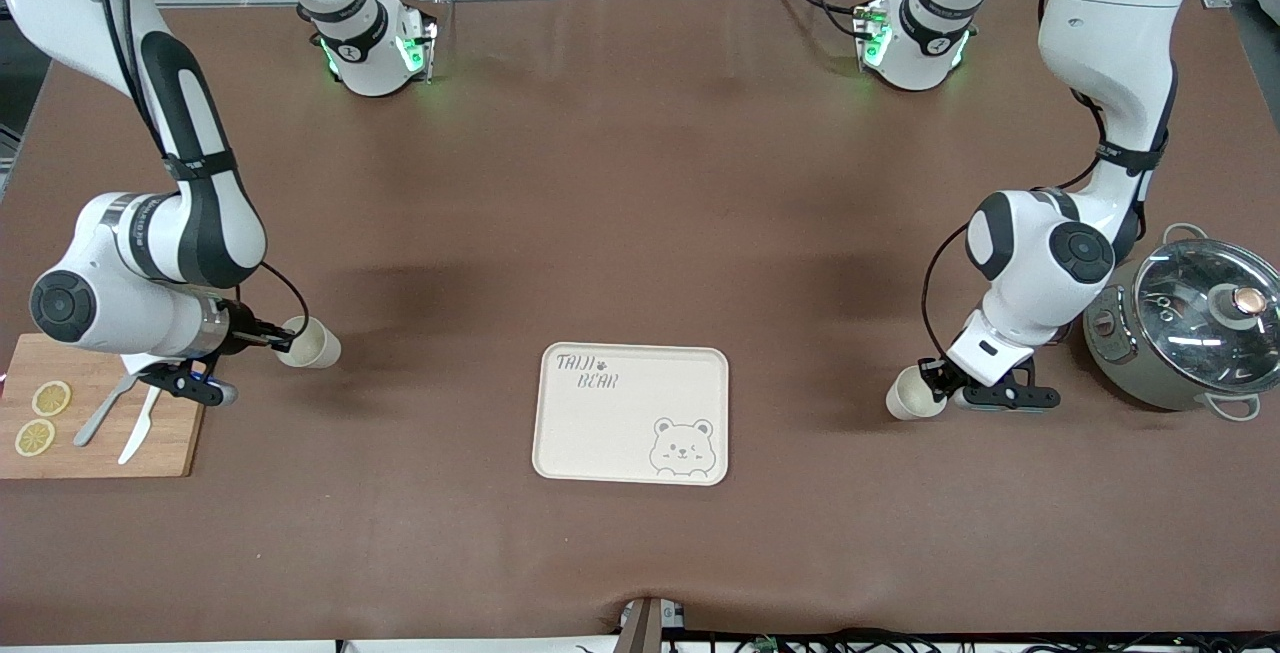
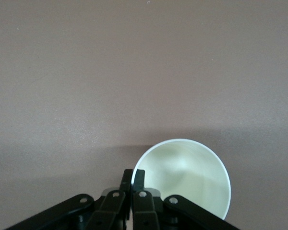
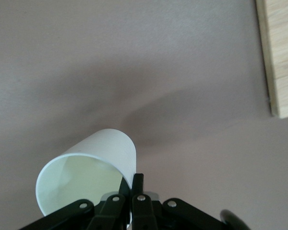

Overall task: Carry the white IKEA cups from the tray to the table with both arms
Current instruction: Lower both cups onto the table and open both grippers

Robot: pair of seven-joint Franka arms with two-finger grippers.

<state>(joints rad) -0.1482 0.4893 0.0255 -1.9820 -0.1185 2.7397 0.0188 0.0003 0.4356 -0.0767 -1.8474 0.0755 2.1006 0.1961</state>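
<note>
Each arm holds a white cup by its rim above the brown table (image 1: pixel 640 213). The left gripper (image 1: pixel 935 380) pinches one cup (image 1: pixel 908 395) beside the pot (image 1: pixel 1190 325); the right gripper (image 1: pixel 283 338) pinches the other cup (image 1: pixel 312 343) beside the cutting board (image 1: pixel 100 423). The tray (image 1: pixel 632 413) lies between them.

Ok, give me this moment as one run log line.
left hand: shut on cup rim | right hand: shut on cup rim | tray: no cups left

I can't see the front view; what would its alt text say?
Two white robot arms each hold a small white cup by its rim: the right gripper shut on one cup, the left gripper on the other cup, either side of a bear-printed tray.
</note>
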